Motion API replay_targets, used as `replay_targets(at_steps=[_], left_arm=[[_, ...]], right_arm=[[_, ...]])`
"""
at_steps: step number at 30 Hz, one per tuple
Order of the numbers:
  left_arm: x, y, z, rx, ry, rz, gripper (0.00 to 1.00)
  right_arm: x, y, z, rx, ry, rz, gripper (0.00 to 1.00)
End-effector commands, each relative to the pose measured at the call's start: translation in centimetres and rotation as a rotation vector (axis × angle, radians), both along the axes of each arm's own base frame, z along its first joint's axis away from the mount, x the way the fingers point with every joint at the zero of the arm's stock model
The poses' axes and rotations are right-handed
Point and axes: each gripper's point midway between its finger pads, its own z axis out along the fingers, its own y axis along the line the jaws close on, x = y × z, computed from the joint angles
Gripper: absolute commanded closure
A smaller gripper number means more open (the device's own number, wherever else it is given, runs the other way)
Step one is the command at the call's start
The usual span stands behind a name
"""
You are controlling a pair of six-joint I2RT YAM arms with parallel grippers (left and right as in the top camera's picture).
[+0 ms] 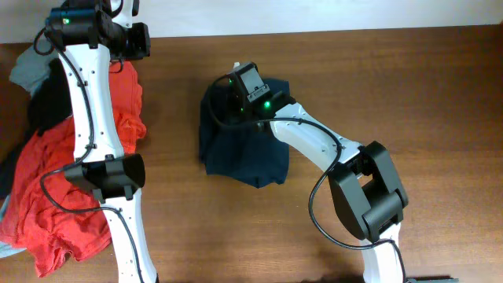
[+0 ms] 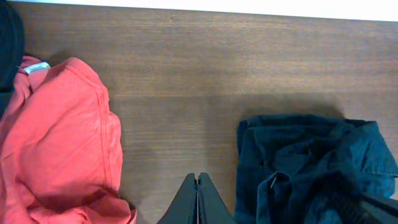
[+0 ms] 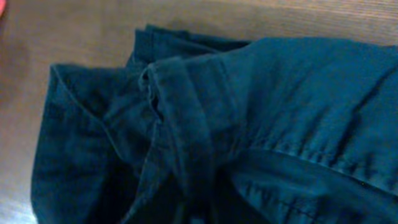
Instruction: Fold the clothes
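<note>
The clothes [image 1: 245,156] are a dark navy garment, bunched and wrinkled, lying at the table's middle. My right gripper [image 1: 232,106] is down on its upper left part. In the right wrist view the clothes [image 3: 280,93] fill the frame, and a seamed band of fabric runs down into the dark spot where the jaws sit. The fingers themselves are buried in cloth, shut on that fold. My left gripper [image 2: 198,182] hovers shut and empty over bare wood, between the clothes [image 2: 311,168] and a red shirt [image 2: 56,137]. It sits at the back left [image 1: 144,39] in the overhead view.
A red shirt [image 1: 47,185] is heaped along the left edge, with a black garment [image 1: 49,102] and a grey one [image 1: 30,69] behind it. The left arm stretches over this pile. Bare wooden table [image 1: 440,86] lies to the right of the clothes.
</note>
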Motion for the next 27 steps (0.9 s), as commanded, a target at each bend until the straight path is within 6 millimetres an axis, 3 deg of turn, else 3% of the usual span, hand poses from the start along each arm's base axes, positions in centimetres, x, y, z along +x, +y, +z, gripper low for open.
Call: replay_targets(at_steps=[1, 4, 12, 15, 19, 22, 25, 27], left_arm=[[0.1, 0.5, 0.8, 0.023, -0.029, -0.002, 0.96], [0.7, 0.7, 1.2, 0.027, -0.057, 0.003, 0.93], [1.1, 0.9, 1.5, 0.028, -0.078, 0.008, 0.92], [1.1, 0.9, 1.5, 0.029, -0.078, 0.008, 0.92], [1.0, 0.9, 1.5, 0.028, -0.077, 0.008, 0.92], [1.0, 0.9, 1.5, 0.028, -0.074, 0.008, 0.92], [1.0, 0.9, 1.5, 0.028, -0.077, 0.008, 0.92], [1.1, 1.0, 1.6, 0.029, -0.081, 0.008, 0.92]], right_arm=[[0.5, 0.0, 0.3, -0.008, -0.023, -0.013, 0.96], [0.2, 1.7, 1.5, 0.059, -0.012, 0.044, 0.96], [-1.7, 8.2, 7.2, 0.161, -0.067, 0.198, 0.96], [-2.5, 9.2, 6.7, 0.143, -0.068, 0.194, 0.96], [-2.7, 9.5, 3.1, 0.119, -0.001, 0.159, 0.96], [-2.9, 9.5, 0.4, 0.109, 0.055, 0.148, 0.61], [-3.6, 10.0, -0.3, 0.121, 0.089, 0.180, 0.37], [-3.8, 10.1, -0.2, 0.123, 0.094, 0.187, 0.29]])
